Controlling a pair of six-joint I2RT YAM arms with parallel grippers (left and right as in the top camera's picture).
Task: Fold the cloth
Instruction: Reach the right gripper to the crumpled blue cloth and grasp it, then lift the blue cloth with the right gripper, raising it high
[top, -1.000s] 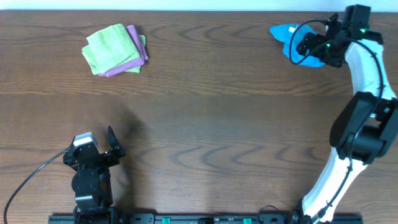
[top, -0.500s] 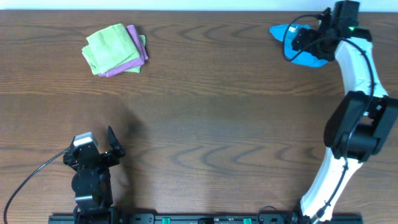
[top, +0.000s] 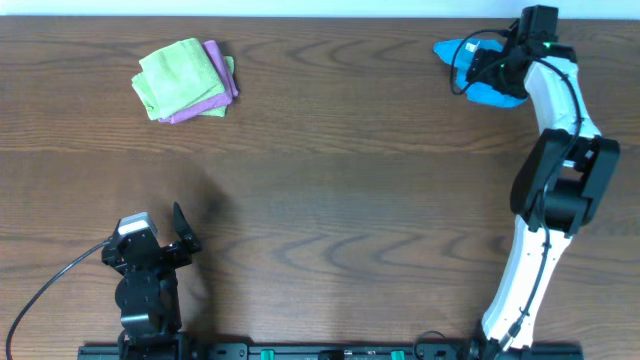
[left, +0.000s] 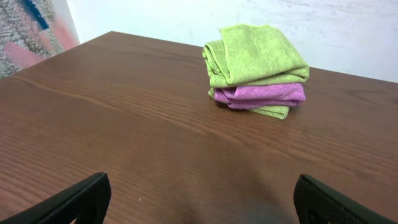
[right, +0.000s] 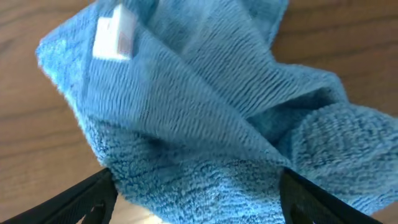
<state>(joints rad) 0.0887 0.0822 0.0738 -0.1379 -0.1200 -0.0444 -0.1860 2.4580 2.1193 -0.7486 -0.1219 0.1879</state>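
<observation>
- cloth: bright blue, soft ribbed microfibre; small white tag near its upper-left edge in the right wrist view
- state: crumpled in a loose heap; ridges and folds run across it; not laid flat
- place: on the table, at the far right corner; partly hidden in the overhead view
</observation>
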